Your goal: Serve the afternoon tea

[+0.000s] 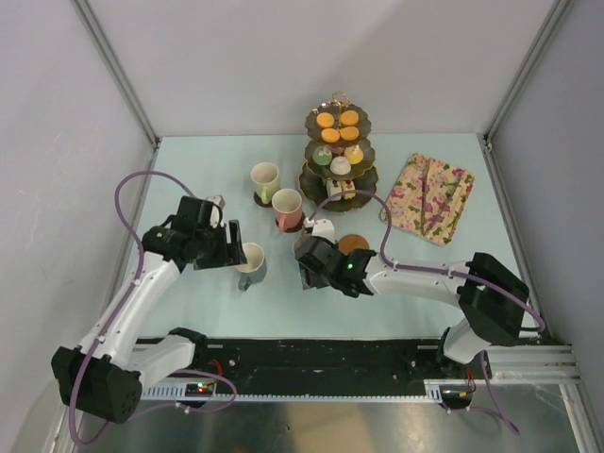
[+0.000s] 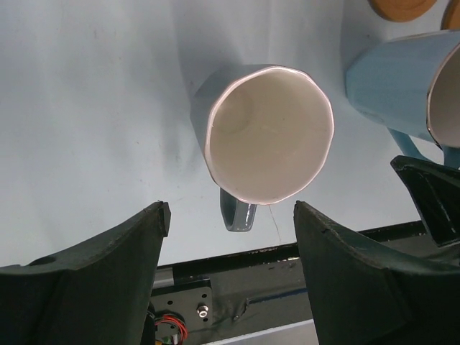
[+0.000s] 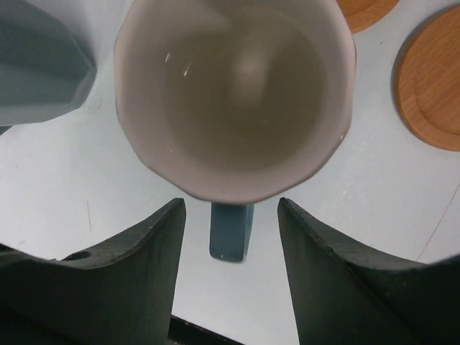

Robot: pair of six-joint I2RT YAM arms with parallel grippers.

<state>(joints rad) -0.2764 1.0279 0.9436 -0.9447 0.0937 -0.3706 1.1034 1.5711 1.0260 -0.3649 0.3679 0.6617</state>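
Looks like mugs-to-coasters step. Left gripper [image 2: 230, 212] open above and beside grey mug [image 2: 269, 133], standing near left. Right gripper [image 3: 231, 205] open around handle of blue mug [image 3: 233, 93], middle. Next, likely: pinch handle, lift onto bare coaster [image 3: 431, 86].

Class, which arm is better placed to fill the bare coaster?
Right: right gripper straddles the blue mug at its handle, beside the bare coaster; the left gripper faces the grey mug, farther off.

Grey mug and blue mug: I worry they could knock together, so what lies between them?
Only a bare strip of table separates the grey mug from the blue mug; they do not touch. The left wrist view shows this best.
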